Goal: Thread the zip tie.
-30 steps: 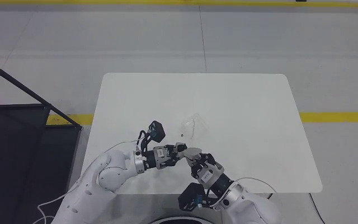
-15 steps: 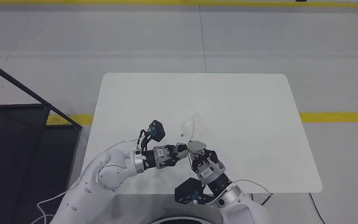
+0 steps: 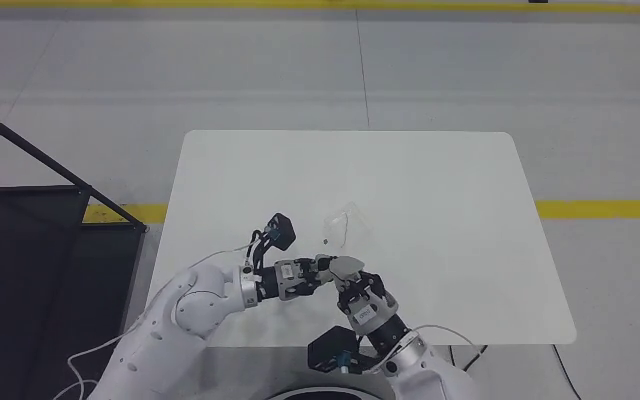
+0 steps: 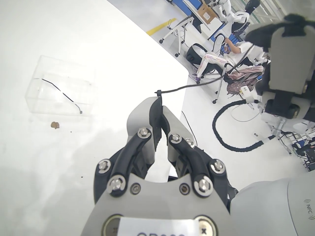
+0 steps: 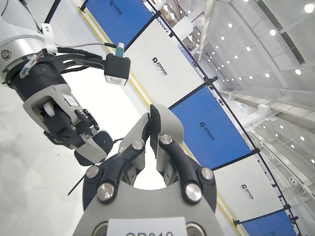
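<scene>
While the left gripper (image 4: 160, 106) pinches the black zip tie (image 4: 172, 90) just by its head above the table (image 4: 73, 25), the right gripper (image 5: 151, 119) sits closed beside it; light and springy, the tie likely wants gripping near its tail.

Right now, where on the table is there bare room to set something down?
The far strip beyond the clear box and the whole side right of it on the white table are bare. Crowded: the near edge, where the left tool and right tool meet at the zip tie.
</scene>
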